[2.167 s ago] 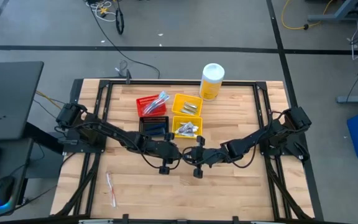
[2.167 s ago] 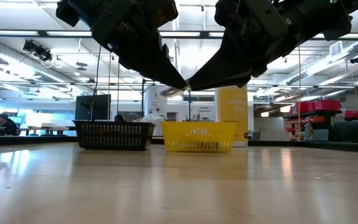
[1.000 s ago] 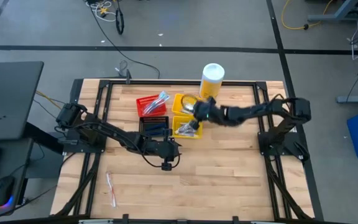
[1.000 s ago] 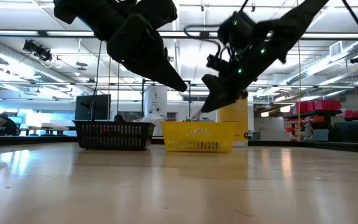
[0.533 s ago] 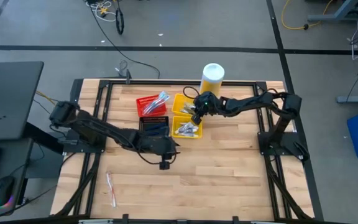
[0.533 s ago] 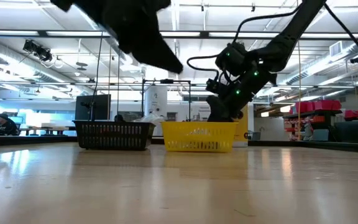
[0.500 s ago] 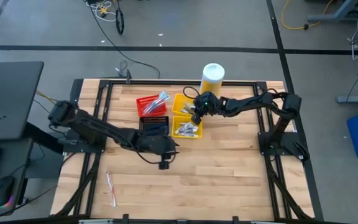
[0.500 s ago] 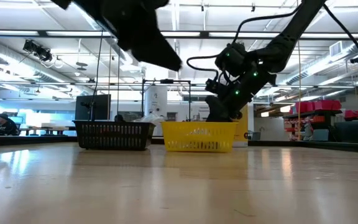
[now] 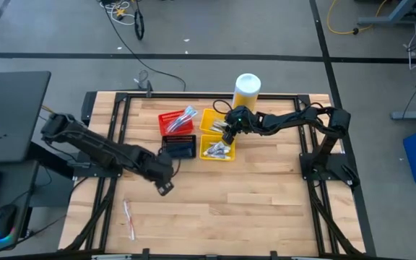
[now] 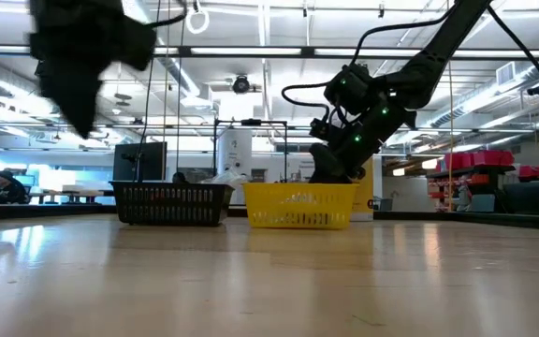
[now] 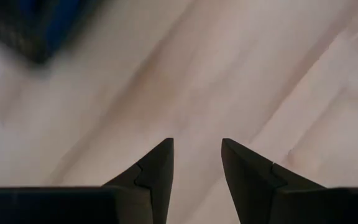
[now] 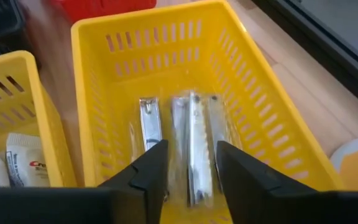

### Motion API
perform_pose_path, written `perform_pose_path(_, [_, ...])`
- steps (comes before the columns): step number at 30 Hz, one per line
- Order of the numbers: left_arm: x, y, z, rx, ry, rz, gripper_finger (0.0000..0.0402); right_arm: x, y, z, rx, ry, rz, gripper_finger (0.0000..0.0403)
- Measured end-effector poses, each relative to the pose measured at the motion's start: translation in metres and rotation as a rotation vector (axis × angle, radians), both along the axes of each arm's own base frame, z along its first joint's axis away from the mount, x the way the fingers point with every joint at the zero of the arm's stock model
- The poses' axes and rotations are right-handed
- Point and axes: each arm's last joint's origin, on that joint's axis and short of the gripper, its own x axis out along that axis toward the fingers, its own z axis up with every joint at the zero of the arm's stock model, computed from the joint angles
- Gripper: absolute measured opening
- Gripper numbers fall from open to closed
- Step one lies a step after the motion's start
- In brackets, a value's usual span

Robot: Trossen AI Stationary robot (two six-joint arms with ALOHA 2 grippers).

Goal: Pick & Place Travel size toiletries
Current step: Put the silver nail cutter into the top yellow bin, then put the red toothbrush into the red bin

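While the right gripper (image 12: pixel 191 163) is held open and empty over a yellow bin (image 12: pixel 253 124), silver clippers (image 12: pixel 191 146) are seen lying inside it. The left gripper (image 11: pixel 197 163), also parted and empty, is held above bare tabletop (image 9: pixel 266 195); a wrapped toothbrush (image 9: pixel 128 218) lies near the front-left corner.
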Motion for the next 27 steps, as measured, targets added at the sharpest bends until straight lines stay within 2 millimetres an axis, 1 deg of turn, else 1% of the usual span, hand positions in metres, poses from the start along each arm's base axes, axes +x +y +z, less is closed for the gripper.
perform_pose_path(4, [-0.015,-0.015,-0.005,-0.090,0.142,0.127,0.0142,0.001,0.000,0.001,-0.005,-0.011,0.000,0.0171])
perform_pose_path(8, [-0.022,-0.030,-0.006,-0.173,0.187,0.220,0.0142,0.002,0.004,0.005,-0.039,-0.018,-0.020,0.0193])
perform_pose_path(12, [-0.030,-0.045,-0.006,-0.233,0.231,0.308,0.0142,0.004,0.013,0.014,-0.089,-0.030,-0.040,0.0205])
perform_pose_path(16, [-0.041,-0.061,-0.006,-0.258,0.253,0.361,0.0142,0.007,0.026,0.025,-0.109,-0.060,-0.012,0.0206])
perform_pose_path(22, [-0.061,-0.086,-0.006,-0.299,0.289,0.524,0.0142,0.013,0.053,0.039,-0.100,-0.137,0.048,0.0194])
perform_pose_path(24, [-0.069,-0.094,-0.008,-0.315,0.302,0.578,0.0140,0.014,0.061,0.041,-0.091,-0.150,0.066,0.0191])
perform_pose_path(27, [-0.083,-0.103,-0.018,-0.338,0.336,0.656,0.0136,0.017,0.074,0.043,-0.091,-0.168,0.103,0.0189])
